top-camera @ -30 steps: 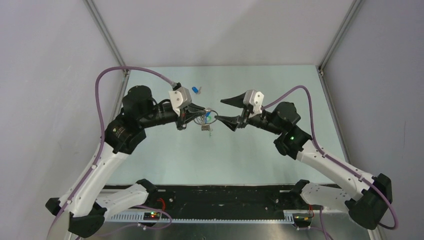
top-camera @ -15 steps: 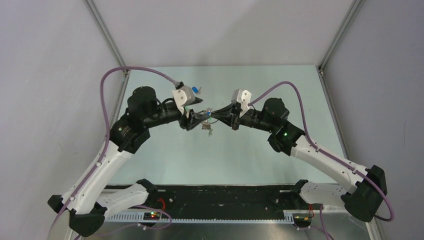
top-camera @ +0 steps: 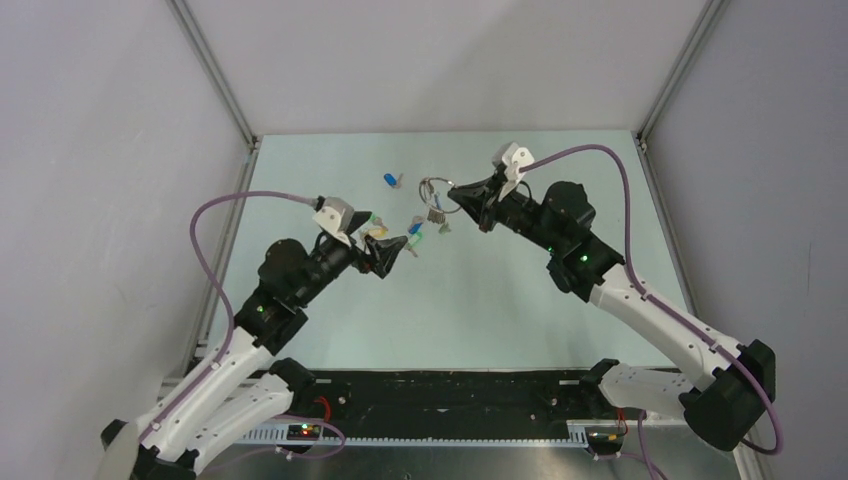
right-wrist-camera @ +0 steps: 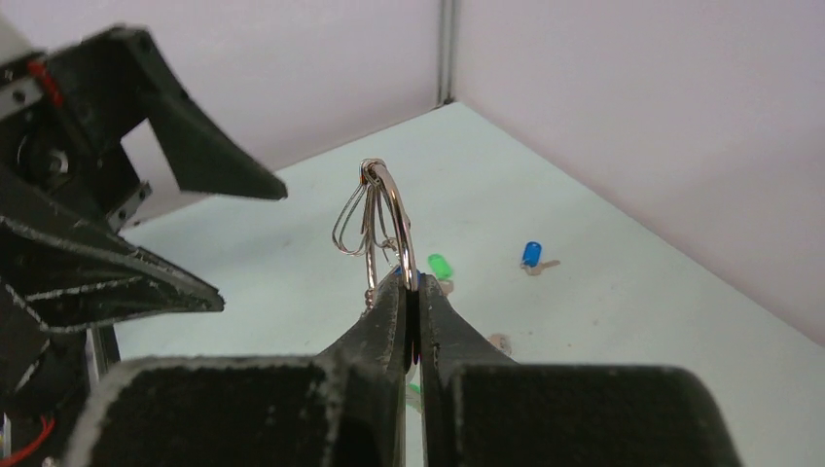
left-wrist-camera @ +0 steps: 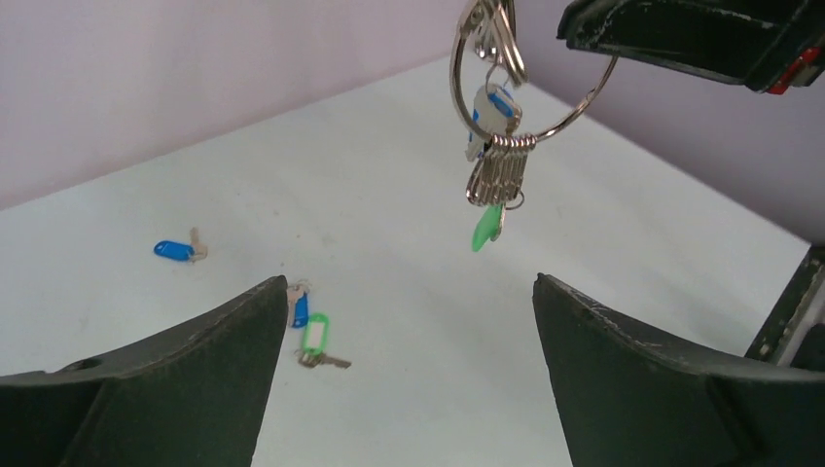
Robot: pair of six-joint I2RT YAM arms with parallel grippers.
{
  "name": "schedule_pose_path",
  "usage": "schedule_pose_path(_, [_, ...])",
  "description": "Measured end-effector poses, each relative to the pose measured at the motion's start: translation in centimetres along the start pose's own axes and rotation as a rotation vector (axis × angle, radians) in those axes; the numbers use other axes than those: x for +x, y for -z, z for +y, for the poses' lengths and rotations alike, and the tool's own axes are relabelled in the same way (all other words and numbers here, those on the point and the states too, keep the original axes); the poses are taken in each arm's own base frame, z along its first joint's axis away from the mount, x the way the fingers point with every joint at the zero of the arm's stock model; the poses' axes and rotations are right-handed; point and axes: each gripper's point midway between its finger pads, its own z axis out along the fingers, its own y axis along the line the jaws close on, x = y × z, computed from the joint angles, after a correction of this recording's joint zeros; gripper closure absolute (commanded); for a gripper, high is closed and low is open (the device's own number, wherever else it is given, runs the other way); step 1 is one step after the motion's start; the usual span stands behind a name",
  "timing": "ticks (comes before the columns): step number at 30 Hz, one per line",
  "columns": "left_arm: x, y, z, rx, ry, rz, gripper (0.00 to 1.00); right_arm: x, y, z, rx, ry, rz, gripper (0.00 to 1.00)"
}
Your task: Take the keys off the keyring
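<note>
The keyring (left-wrist-camera: 455,68) hangs in the air, with my right gripper (right-wrist-camera: 411,282) shut on its rim. A bunch of silver keys (left-wrist-camera: 498,170) dangles below the ring with a blue-capped one (left-wrist-camera: 494,107) and a green tag (left-wrist-camera: 484,229). In the top view the keyring (top-camera: 432,186) is at the back centre, right gripper (top-camera: 457,193) beside it. My left gripper (left-wrist-camera: 410,282) stands open and empty, high above the table and to the front left of the ring, left gripper (top-camera: 392,248) apart from it.
Loose keys lie on the table: a blue-capped key (top-camera: 391,180) at the back, and a blue-tagged key (left-wrist-camera: 300,309) and a green-tagged key (left-wrist-camera: 313,336) just off my left fingertip in the top view. Grey walls close in the table's back and sides.
My left gripper let go of the ring, opened wide and drew back to the front left. My right gripper shut on the ring and carried it toward the back.
</note>
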Motion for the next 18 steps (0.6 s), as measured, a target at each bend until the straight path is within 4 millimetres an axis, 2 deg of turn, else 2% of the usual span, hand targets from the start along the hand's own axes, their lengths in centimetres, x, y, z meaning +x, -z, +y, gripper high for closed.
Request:
schedule_pose_path(5, [0.4,-1.3,-0.3,0.02,0.074,-0.09,0.09,-1.9,0.6,-2.0,0.092,-0.073,-0.045,1.0])
schedule_pose_path(10, [3.5,-3.2,-0.6,0.058,0.104,-0.087,0.14,-3.0,1.0,-2.8,0.151,-0.125,-0.085,1.0])
schedule_pose_path(12, [4.0,-3.7,-1.2,0.088,0.098,-0.092,0.16,-3.4,1.1,-3.0,0.167,-0.141,-0.099,1.0])
schedule_pose_path(18, [2.9,-4.7,-4.1,0.212,0.022,-0.166,0.2,-3.9,1.2,-3.3,0.192,-0.167,-0.118,1.0])
